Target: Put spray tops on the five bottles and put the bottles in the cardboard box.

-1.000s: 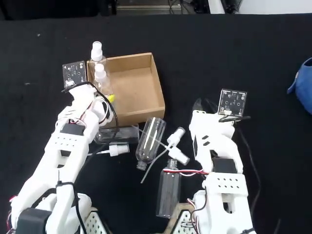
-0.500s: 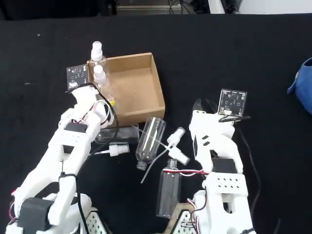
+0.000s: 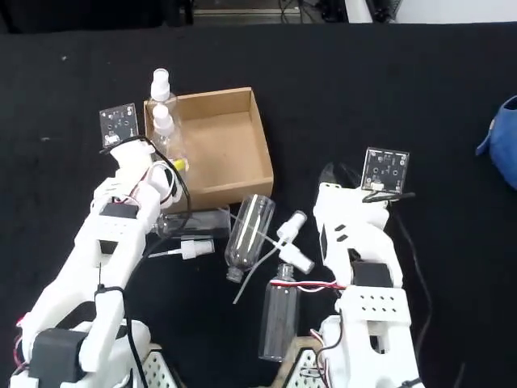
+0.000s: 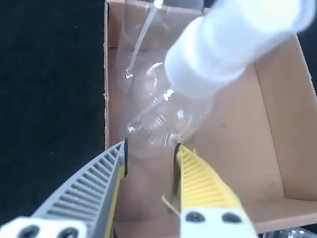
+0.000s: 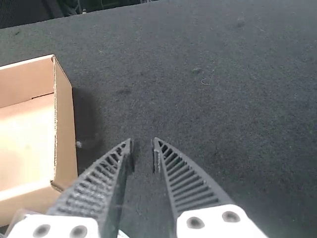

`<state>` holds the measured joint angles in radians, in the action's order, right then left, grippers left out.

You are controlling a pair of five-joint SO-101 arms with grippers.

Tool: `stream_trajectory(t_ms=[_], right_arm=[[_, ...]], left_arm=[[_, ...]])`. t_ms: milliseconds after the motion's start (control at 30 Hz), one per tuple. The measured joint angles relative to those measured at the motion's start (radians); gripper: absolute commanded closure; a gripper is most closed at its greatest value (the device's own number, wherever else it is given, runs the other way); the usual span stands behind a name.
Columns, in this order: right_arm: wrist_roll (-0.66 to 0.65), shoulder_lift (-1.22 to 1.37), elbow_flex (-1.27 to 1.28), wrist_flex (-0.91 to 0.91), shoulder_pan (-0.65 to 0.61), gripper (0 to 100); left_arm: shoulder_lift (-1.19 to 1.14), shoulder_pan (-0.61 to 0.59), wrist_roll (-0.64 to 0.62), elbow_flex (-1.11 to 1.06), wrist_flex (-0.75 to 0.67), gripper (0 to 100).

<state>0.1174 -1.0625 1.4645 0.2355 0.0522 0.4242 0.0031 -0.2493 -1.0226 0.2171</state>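
- The left gripper [image 4: 150, 148] is at the left wall of the cardboard box [image 3: 234, 141]. Its grey and yellow jaws pinch the clear body of the held bottle [image 3: 166, 133], which has its white spray top on. The bottle's body sits inside the box along that wall; whether it touches the box floor cannot be told.
- Just behind it, in the far left corner of the box, the corner bottle [image 3: 160, 87] stands upright, also with a spray top on.
- On the black worktop [image 3: 404, 81], just before the box's near wall, the flat bottle [image 3: 194, 221] lies on its side with no top. Beside it, on the arms' side, lies the tubed spray top [image 3: 192, 247].
- To the right, the slanted bottle [image 3: 249, 230] lies uncapped, its base near the box's near right corner.
- Just right of that bottle lie the upper spray top [image 3: 292, 222] and the lower spray top [image 3: 297, 259], close to each other.
- Nearer the arms' bases, the near bottle [image 3: 280, 315] lies uncapped beside the right arm, with a red wire across its neck.
- The right gripper [image 5: 142, 144] hangs over bare worktop to the right of the box. Its dark jaws are all but pressed together, with nothing between them.
- A blue object [image 3: 502, 145] sits at the right edge.
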Motion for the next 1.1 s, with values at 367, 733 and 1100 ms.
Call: stream_trajectory(t_ms=[367, 733, 1100], right_arm=[[0.000, 0.000, 0.000, 0.000, 0.000, 95.2], [0.000, 0.000, 0.000, 0.000, 0.000, 95.2], [0.000, 0.000, 0.000, 0.000, 0.000, 95.2]], left_arm=[[0.000, -0.046, 0.000, 0.115, 0.262, 97], [0.000, -0.092, -0.002, 0.264, 0.548, 97], [0.015, -0.087, -0.002, 0.272, 0.568, 97]])
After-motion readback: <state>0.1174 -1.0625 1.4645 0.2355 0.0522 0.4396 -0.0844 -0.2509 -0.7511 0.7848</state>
